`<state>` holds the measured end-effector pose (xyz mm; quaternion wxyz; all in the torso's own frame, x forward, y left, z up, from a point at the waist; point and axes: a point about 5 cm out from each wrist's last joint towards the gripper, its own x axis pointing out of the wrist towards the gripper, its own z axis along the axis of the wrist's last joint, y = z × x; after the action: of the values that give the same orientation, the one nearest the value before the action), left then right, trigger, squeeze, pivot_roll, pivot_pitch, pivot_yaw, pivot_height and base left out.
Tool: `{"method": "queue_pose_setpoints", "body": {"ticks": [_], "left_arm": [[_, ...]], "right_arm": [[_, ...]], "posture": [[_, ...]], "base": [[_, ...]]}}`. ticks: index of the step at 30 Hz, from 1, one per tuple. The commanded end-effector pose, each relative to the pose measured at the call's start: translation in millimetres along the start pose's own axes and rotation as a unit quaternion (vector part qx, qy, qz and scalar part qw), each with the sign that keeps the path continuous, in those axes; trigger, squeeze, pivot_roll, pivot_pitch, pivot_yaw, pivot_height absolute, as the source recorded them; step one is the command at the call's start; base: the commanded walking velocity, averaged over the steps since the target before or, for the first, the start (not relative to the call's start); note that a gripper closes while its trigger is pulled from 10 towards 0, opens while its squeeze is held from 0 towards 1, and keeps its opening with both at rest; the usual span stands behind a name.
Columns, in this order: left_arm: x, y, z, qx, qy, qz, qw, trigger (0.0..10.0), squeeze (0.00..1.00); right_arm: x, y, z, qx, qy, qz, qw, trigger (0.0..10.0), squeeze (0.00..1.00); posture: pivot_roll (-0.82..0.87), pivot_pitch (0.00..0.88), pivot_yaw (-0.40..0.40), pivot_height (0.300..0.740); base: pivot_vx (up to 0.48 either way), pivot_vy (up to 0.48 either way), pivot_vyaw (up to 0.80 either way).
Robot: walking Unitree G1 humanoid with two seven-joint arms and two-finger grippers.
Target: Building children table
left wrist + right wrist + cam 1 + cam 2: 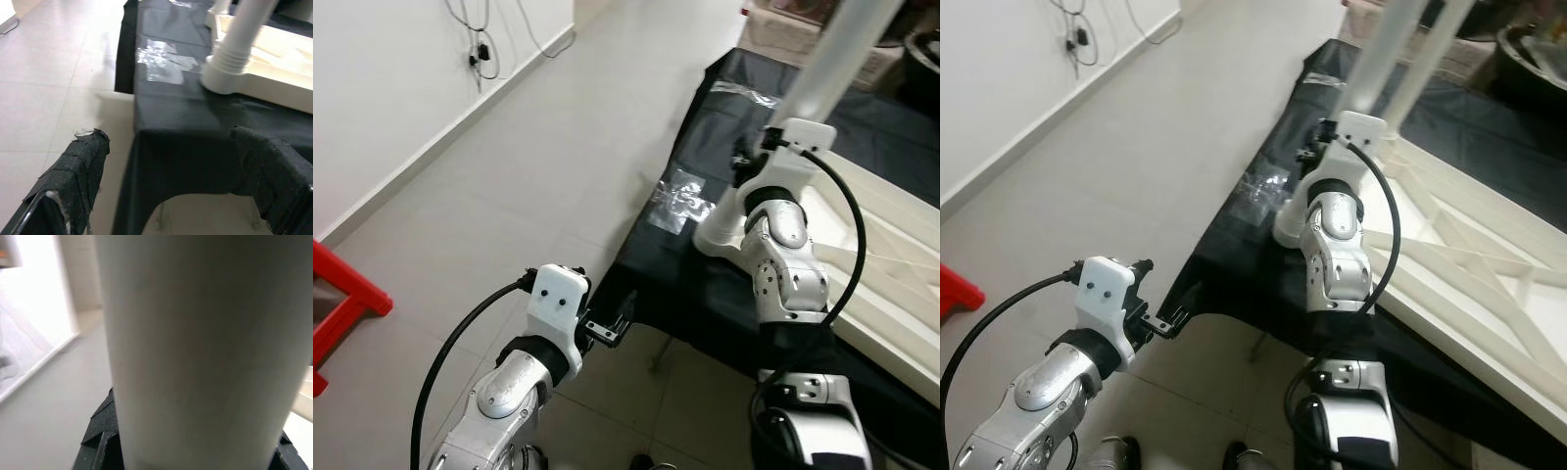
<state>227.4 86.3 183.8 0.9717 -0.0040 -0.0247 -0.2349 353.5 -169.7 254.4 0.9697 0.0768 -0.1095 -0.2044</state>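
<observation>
A white children's table top (1469,245) lies upside down, ribs up, on a table draped in black cloth (656,264). A white table leg (832,59) stands upright in the corner socket (225,73). My right gripper (754,157) is shut on this leg low down; in the right wrist view the leg (205,352) sits between the black fingers (100,440). A second white leg (1440,49) rises just behind. My left gripper (612,328) hangs open and empty off the near corner of the cloth, its taped fingers (83,166) spread wide.
Grey tiled floor (529,166) stretches to the left along a white wall with hanging cables (480,39). A red stool (342,304) stands at the far left. Clear tape (680,196) patches the cloth. Boxes (783,29) sit beyond the table.
</observation>
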Motion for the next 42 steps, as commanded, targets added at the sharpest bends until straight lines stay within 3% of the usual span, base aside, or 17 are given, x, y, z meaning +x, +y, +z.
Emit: {"method": "queue_pose_setpoints", "body": {"ticks": [1, 6, 15, 29, 30, 31, 32, 42], "left_arm": [[0.2, -2.7, -1.9, -0.003, 0.002, -0.009, 1.0, 10.0, 0.0], [1.0, -0.8, -1.9, -0.001, 0.001, -0.008, 1.0, 10.0, 0.0], [2.4, -1.0, -3.2, -0.001, 0.0, -0.008, 1.0, 10.0, 0.0], [1.5, -4.0, -4.4, -0.005, -0.001, -0.014, 1.0, 10.0, 0.0], [1.4, -4.6, -4.6, -0.005, -0.001, -0.015, 1.0, 10.0, 0.0], [1.3, -5.0, -4.8, -0.006, -0.001, -0.016, 1.0, 10.0, 0.0], [1.2, -5.4, -5.2, -0.006, 0.0, -0.017, 1.0, 10.0, 0.0], [0.8, -6.0, -6.9, -0.006, 0.001, -0.02, 1.0, 10.0, 0.0]], "right_arm": [[-1.4, -41.2, -35.7, -0.043, 0.074, -0.111, 0.99, 10.0, 0.0], [-18.0, -13.7, -26.3, -0.014, 0.071, -0.203, 0.976, 10.0, 0.0], [-25.0, 14.6, -21.1, -0.003, 0.085, -0.229, 0.97, 10.0, 0.0], [-26.4, 17.7, -20.1, -0.005, 0.082, -0.228, 0.97, 10.0, 0.0], [-26.5, 18.6, -20.0, 0.0, 0.083, -0.223, 0.971, 10.0, 0.48], [-26.5, 19.2, -20.0, 0.003, 0.085, -0.22, 0.972, 10.0, 0.48], [-26.4, 20.4, -18.7, 0.008, 0.083, -0.214, 0.973, 10.0, 1.0], [-25.9, 24.0, -14.5, 0.015, 0.071, -0.197, 0.978, 10.0, 1.0]], "posture": [[0.1, 0.244, -0.128, 0.74], [0.1, 0.244, -0.126, 0.74], [0.1, 0.233, -0.125, 0.74], [0.1, 0.223, -0.126, 0.74], [0.1, 0.219, -0.125, 0.74], [0.1, 0.219, -0.125, 0.74], [0.1, 0.219, -0.125, 0.74], [0.1, 0.21, -0.124, 0.74]], "base": [[0.0, 0.0, 0.0], [0.0, 0.0, 0.0], [0.0, 0.0, 0.0], [0.0, 0.0, 0.0], [0.0, 0.0, 0.0], [0.0, 0.0, 0.0], [0.0, 0.0, 0.0], [0.0, 0.0, 0.0]]}}
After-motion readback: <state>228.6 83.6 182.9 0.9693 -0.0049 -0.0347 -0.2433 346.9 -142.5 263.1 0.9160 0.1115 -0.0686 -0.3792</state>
